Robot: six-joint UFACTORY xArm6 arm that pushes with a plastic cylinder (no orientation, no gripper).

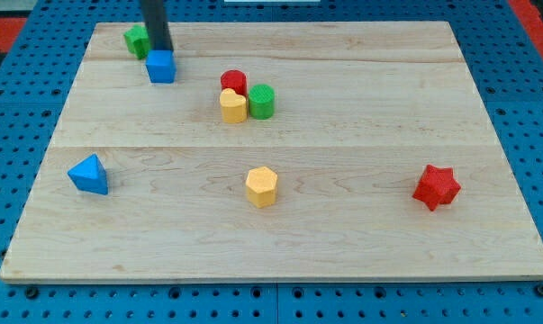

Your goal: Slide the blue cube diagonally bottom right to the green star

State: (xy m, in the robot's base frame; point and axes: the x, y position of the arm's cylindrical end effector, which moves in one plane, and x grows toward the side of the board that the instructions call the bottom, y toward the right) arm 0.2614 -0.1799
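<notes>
**A:** Start at the view's bottom. What lies nearest?

**B:** A pale planked wooden tabletop (343,243) on a blue perforated base. On it are a blue wedge-like wooden block (89,175) at the view's left, a yellow hexagonal block (262,186) in the middle, and a red star block (436,186) at the right, all well apart.

**A:** And beyond those?

**B:** A tight cluster of a second yellow block (233,105), a red cylinder (233,82) and a green cylinder (261,101), all touching or nearly so.

**A:** Where's the task's own block?

**B:** Near the top left. The blue cube (161,66) sits just beside the green star (136,40), on its lower-right side. The rod partly hides the star.

**A:** And the tool?

**B:** It's a bare dark rod with nothing to open or close, and it holds nothing. My tip (159,51) rests at the cube's upper edge, between cube and star.

**A:** Which step is this?

**B:** I'd judge the pushing one, since the cube isn't placed yet. The next move calls for a clear push, shoving the cube away toward the cluster without knocking the star.
</notes>
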